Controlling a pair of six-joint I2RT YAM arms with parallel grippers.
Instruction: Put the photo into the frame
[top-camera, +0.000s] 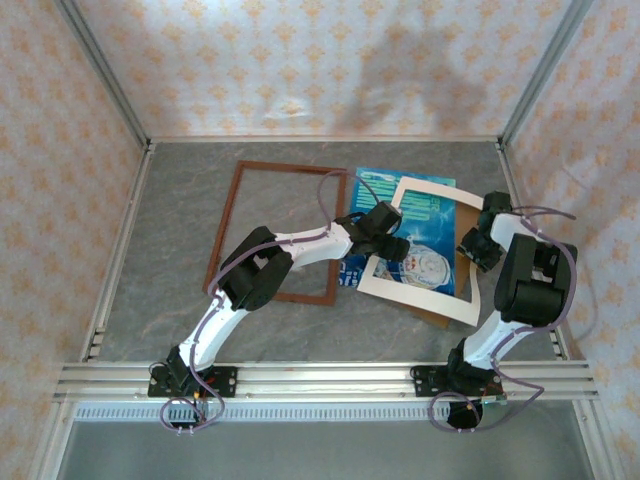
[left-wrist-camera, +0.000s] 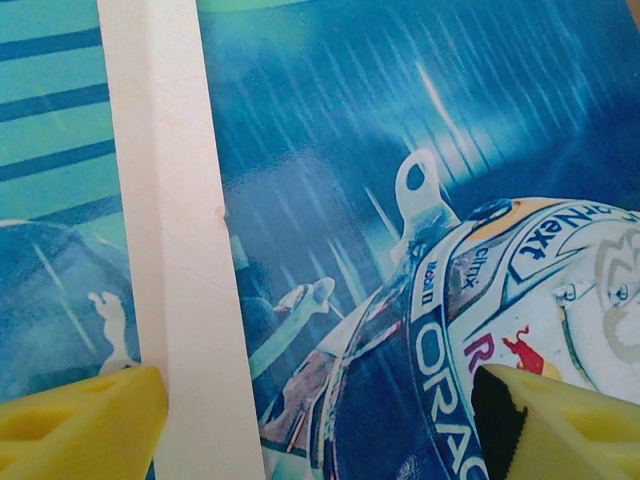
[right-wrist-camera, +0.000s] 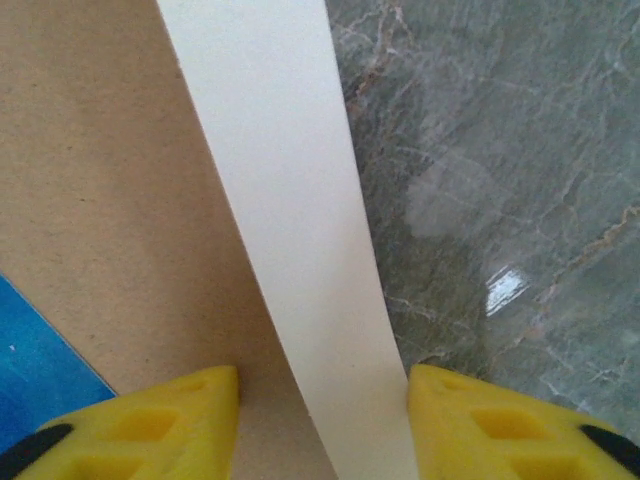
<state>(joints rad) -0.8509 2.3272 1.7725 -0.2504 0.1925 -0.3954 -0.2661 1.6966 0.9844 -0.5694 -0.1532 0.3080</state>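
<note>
The frame (top-camera: 234, 208) of reddish-brown wood lies flat left of centre, nothing inside it. The blue photo (top-camera: 425, 258) lies to its right under a cream mat (top-camera: 425, 298). My left gripper (top-camera: 398, 248) hovers low over the photo's left part. In the left wrist view it (left-wrist-camera: 320, 425) is open, its yellow fingers (left-wrist-camera: 80, 420) wide apart over the photo (left-wrist-camera: 350, 130) and a mat strip (left-wrist-camera: 175, 200). My right gripper (top-camera: 476, 246) is at the mat's right side. Its jaws (right-wrist-camera: 325, 425) straddle the mat strip (right-wrist-camera: 300, 220); the right finger touches its edge, the left stands apart.
A brown cardboard backing (right-wrist-camera: 110, 180) lies under the mat and photo, showing at the stack's near corner (top-camera: 437, 318). Grey marbled table (right-wrist-camera: 500, 150) lies right of the mat. Patterned walls with metal posts enclose the table on three sides.
</note>
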